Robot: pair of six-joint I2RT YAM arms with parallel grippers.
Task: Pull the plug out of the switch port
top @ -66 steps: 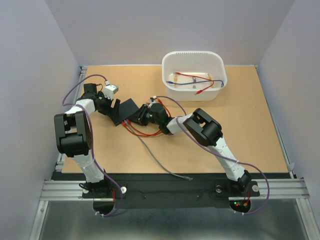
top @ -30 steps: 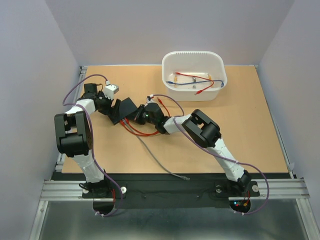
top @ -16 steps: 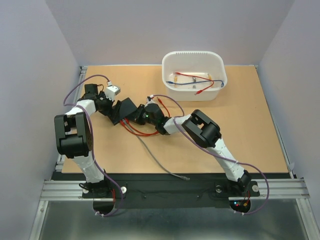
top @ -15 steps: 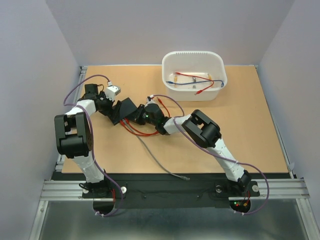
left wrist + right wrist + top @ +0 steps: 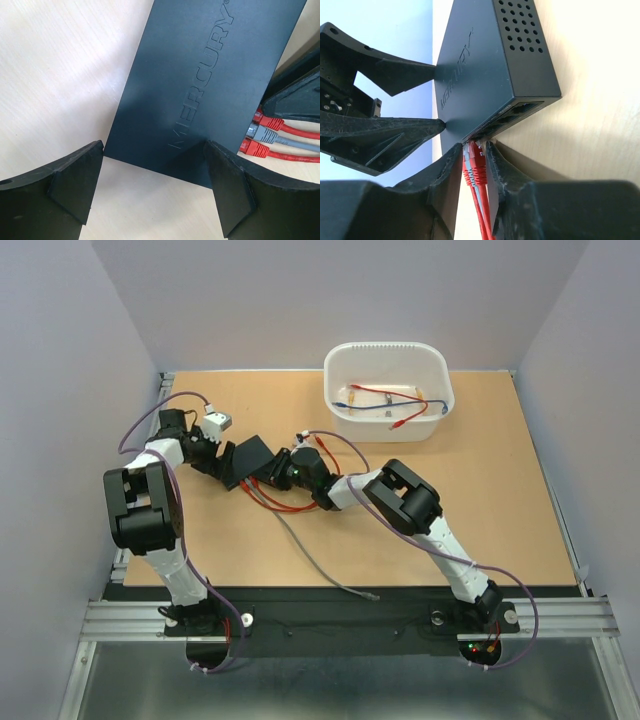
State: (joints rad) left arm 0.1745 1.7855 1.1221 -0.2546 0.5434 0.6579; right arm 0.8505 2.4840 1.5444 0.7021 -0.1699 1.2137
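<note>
The flat black switch (image 5: 252,456) lies on the table at the left centre; it reads MERCURY in the left wrist view (image 5: 200,85) and shows its port edge in the right wrist view (image 5: 485,60). Two red plugs (image 5: 267,121) and one grey plug (image 5: 262,132) sit in its ports. My left gripper (image 5: 228,460) is open, its fingers (image 5: 75,185) straddling the switch's short end. My right gripper (image 5: 273,472) is at the port edge, its fingers (image 5: 447,165) part open about the nearest red plug (image 5: 479,167), with the grey plug right behind it.
A white tub (image 5: 440,375) with loose red, blue and yellow leads stands at the back right. Red cables (image 5: 290,505) loop under the right arm. A grey cable (image 5: 320,570) trails to a free end near the front edge.
My right gripper is still at the switch's port edge. My left wrist has drawn back slightly to the left. The switch has turned a little.
</note>
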